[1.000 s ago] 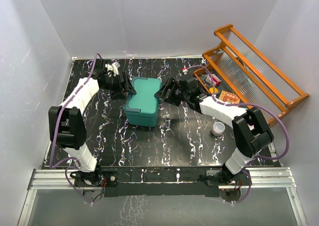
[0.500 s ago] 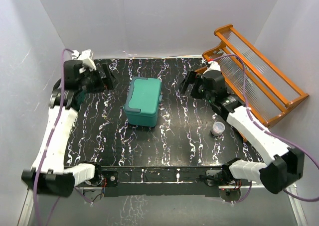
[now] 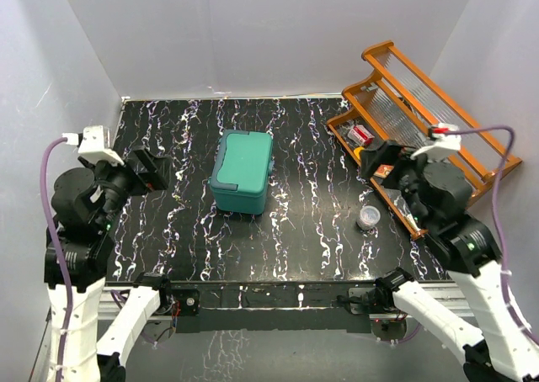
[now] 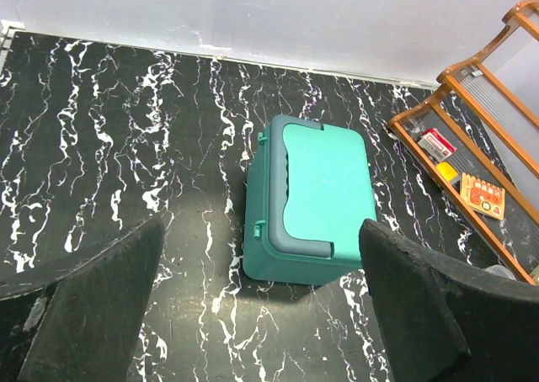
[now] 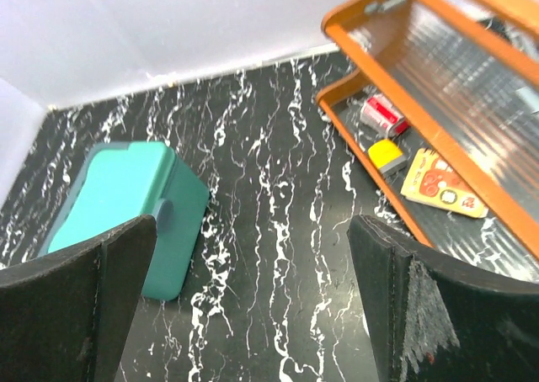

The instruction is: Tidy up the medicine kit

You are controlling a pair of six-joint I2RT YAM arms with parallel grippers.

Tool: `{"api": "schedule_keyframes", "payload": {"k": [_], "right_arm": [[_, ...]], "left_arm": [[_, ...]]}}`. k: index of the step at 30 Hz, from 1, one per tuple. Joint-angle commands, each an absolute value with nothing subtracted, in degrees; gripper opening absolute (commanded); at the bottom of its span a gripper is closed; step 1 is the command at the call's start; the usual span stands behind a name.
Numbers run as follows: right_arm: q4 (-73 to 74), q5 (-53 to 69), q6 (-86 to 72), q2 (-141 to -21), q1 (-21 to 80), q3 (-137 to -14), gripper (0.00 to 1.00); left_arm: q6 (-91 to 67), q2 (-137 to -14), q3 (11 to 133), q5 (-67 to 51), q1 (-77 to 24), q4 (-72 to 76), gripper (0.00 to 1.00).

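1 cup top cam, not R-wrist; kit both.

Back wall: plain pale grey-white, at 12 o'clock, meeting the table's far edge.
Left wall: same pale panel, at 9 o'clock.
Right wall: same, at 3 o'clock.
Table top: black marble pattern with white veins.
Rack: orange wood with ribbed clear shelves, at 2 o'clock.
Light: soft, even.
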State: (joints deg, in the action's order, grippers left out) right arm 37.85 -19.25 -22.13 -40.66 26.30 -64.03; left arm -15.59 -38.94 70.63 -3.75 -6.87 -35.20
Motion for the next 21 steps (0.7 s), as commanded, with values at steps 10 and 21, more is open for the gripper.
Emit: {"api": "schedule_keyframes", "payload": {"k": [10,21], "right_arm": [[37.7,-23.7,-19.5,-28.2,26.4,-67.6,0.98],[36.7,-21.9,-19.5,-24.8,26.4,-66.9,0.98]], "left_arm": [[-15.6,-32.6,77.5,0.4,-6.8,-41.9,0.99],[-15.7,-29.3,76.4,1.3,-6.8,-41.8,0.99]]}}
